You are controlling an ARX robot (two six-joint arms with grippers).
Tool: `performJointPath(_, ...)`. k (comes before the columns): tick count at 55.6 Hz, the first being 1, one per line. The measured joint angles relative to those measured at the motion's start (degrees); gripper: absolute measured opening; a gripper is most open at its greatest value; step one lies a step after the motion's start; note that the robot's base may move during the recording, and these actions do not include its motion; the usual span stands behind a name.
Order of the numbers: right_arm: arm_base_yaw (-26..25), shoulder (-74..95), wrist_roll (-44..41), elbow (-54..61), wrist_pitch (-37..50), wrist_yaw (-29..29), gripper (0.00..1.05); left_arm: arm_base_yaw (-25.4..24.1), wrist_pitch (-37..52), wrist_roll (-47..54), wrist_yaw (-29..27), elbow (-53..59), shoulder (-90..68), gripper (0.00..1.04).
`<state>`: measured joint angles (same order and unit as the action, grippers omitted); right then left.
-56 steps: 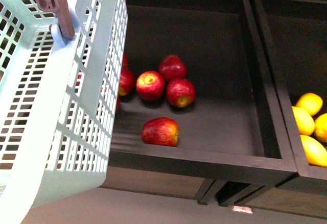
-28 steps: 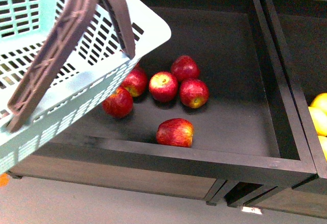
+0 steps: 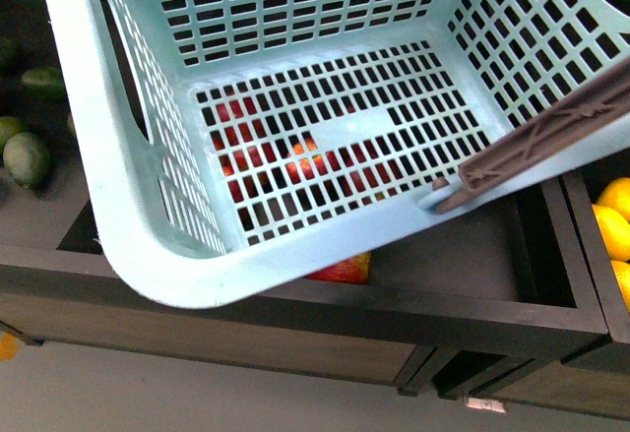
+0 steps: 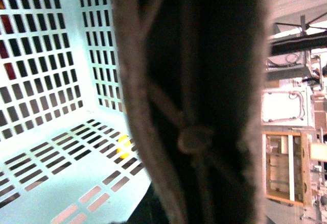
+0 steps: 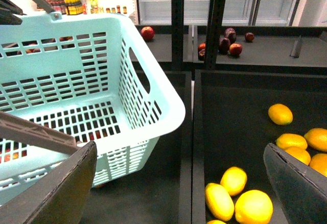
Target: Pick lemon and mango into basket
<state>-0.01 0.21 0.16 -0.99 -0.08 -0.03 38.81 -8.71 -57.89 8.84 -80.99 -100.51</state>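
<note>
The pale aqua basket (image 3: 128,225) hangs tilted over the apple bin and fills most of the front view, with nothing inside it. Its brown handle (image 3: 551,132) crosses the right side. That handle (image 4: 199,106) blocks the left wrist view, where my left gripper is shut on it, fingers hidden. My right gripper (image 5: 179,193) is open, beside the basket (image 5: 153,106) and above the dark bin. Bright yellow lemons (image 5: 234,180) lie under it. Deeper orange-yellow oblong fruit, one likely the mango (image 5: 280,114), lie farther along the bin.
Red apples (image 3: 305,166) show through the basket floor, and one (image 3: 340,273) lies under its rim. Green fruit (image 3: 27,158) sits in the left bin. A black divider (image 5: 186,147) separates the bins. More red and dark fruit (image 5: 227,43) sit on the back shelf.
The basket has swung from the left across the front view, turning its open inside toward the camera and covering the apples. Its handle now lies at the right.
</note>
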Motion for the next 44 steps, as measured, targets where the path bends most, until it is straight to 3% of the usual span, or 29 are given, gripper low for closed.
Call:
performJointPath(18, 0.00, 0.00, 0.00, 0.00, 0.00, 0.00, 0.96, 0.44, 0.00, 0.68, -1.60, 1.27, 0.57, 0.05)
performJointPath(24, -0.70, 10.12, 9.35, -6.93, -16.35, 7.21, 0.96, 0.42, 0.00, 0.66, -1.53, 1.36, 0.57, 0.05)
performJointPath(27, -4.28, 16.50, 13.60, -9.73, -21.27, 6.05, 0.96, 0.44, 0.00, 0.70, -1.55, 1.36, 0.59, 0.05)
performJointPath(30, -7.89, 19.85, 15.56, -10.38, -20.90, 3.54, 0.96, 0.46, 0.00, 0.85, -1.51, 1.36, 0.63, 0.05)
performJointPath(37, -19.26, 28.17, 16.15, -11.98, -13.44, -3.89, 0.96, 0.46, 0.00, 0.74, -1.05, 1.38, 0.63, 0.05)
performJointPath(44, -28.89, 41.81, 13.33, -14.71, -2.97, -4.61, 0.96, 0.46, 0.00, 0.87, -1.31, 1.38, 0.68, 0.05)
